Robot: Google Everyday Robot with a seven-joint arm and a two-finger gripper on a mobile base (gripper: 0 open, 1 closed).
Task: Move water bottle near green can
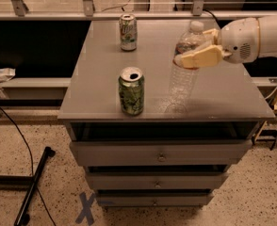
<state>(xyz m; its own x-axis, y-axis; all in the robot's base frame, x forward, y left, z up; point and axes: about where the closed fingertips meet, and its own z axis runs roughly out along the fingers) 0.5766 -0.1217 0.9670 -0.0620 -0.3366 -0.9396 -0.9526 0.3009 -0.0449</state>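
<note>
The water bottle (182, 79) is clear ribbed plastic with a white cap and stands slightly tilted near the front of the grey cabinet top (101, 60). My gripper (197, 51) comes in from the right and is shut on the bottle's upper part, with a cream finger (199, 58) across it. The green can (131, 91), dark green with a mottled pattern and a silver top, stands near the front edge, just left of the bottle with a gap between them.
A paler silver-green can (128, 32) stands at the back of the top. The cabinet has drawers (161, 152) below. A black stand leg and cable (32, 182) lie on the floor at left. A railing (129, 16) runs behind.
</note>
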